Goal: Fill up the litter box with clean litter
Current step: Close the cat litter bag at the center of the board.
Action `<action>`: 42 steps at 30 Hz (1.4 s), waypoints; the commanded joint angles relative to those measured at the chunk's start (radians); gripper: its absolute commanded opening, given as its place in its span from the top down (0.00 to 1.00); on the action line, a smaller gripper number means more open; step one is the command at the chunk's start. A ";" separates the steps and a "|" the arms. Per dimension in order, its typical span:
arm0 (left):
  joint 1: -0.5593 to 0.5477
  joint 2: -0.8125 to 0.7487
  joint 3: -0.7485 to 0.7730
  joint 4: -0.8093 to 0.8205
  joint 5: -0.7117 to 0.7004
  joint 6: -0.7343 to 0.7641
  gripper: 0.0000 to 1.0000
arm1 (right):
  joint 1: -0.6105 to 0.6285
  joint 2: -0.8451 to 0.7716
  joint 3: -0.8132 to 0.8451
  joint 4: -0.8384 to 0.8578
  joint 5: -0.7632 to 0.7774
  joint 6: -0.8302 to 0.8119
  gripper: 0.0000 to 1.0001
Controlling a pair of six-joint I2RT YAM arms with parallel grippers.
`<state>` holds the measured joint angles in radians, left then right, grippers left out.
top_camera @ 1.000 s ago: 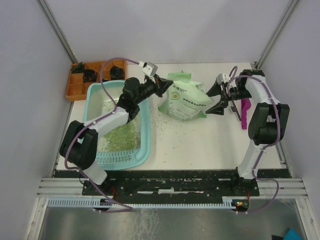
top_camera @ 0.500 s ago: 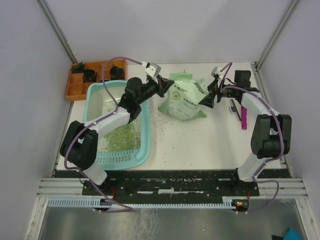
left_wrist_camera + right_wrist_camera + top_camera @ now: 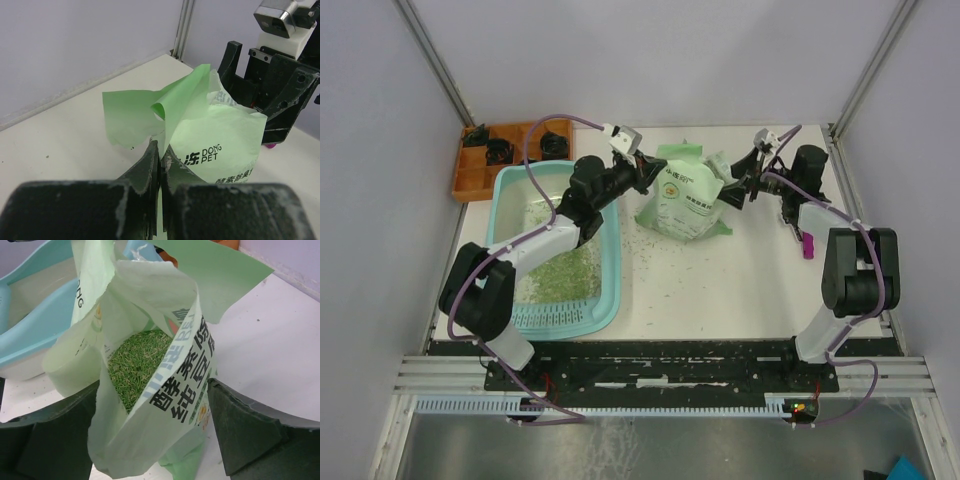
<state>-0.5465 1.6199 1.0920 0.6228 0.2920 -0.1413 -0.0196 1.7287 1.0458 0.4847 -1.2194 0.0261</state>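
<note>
While the left gripper (image 3: pixel 160 155) pinches the litter bag's (image 3: pixel 685 205) top flap, likely steadying it, the right gripper (image 3: pixel 738 188) stands spread astride its open mouth; litter (image 3: pixel 137 367) sits inside, some already in the litter box (image 3: pixel 616 262).

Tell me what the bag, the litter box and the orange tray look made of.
Bag: thin printed plastic film, probably; it creases and folds softly, fairly matte. Litter box: rigid moulded plastic, smooth teal, rounded corners. Orange tray: apparently hard plastic, with moulded dividers.
</note>
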 commanded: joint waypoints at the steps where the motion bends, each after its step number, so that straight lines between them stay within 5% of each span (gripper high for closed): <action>1: 0.016 -0.075 0.030 0.181 -0.019 0.016 0.97 | 0.006 -0.062 -0.039 0.159 -0.073 0.077 0.15; 6: 0.028 -0.067 0.035 0.190 -0.017 0.005 0.97 | -0.005 -0.090 -0.044 0.004 -0.060 -0.025 0.45; 9: 0.039 -0.060 0.035 0.206 -0.020 -0.010 0.97 | -0.013 -0.105 -0.013 -0.196 -0.051 -0.172 0.78; 11: 0.047 -0.054 0.033 0.224 -0.022 -0.025 0.97 | -0.018 -0.121 0.040 -0.482 -0.042 -0.399 0.97; 15: 0.064 -0.032 0.050 0.230 -0.036 -0.068 0.97 | -0.038 -0.124 0.184 -1.178 0.011 -0.990 0.98; 22: 0.074 0.047 0.232 0.025 -0.051 -0.076 0.97 | -0.167 -0.139 0.223 -1.659 -0.008 -1.420 0.98; 27: 0.082 0.137 0.471 -0.370 -0.145 -0.031 0.97 | -0.196 -0.126 0.237 -1.780 0.006 -1.512 0.98; 34: 0.102 0.312 0.809 -0.834 -0.006 -0.049 0.97 | -0.193 -0.063 0.337 -2.025 -0.023 -1.684 0.98; 38: 0.103 0.327 0.842 -0.935 0.015 -0.067 0.97 | -0.190 0.001 0.390 -2.243 -0.023 -1.854 0.98; 42: 0.104 0.296 0.832 -1.004 0.034 -0.058 0.97 | -0.182 -0.017 0.352 -2.201 -0.015 -1.849 0.98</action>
<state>-0.5022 1.9678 1.8759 -0.3061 0.3969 -0.2119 -0.1963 1.7313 1.4059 -1.4834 -1.2575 -1.7473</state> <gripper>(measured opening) 0.054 0.026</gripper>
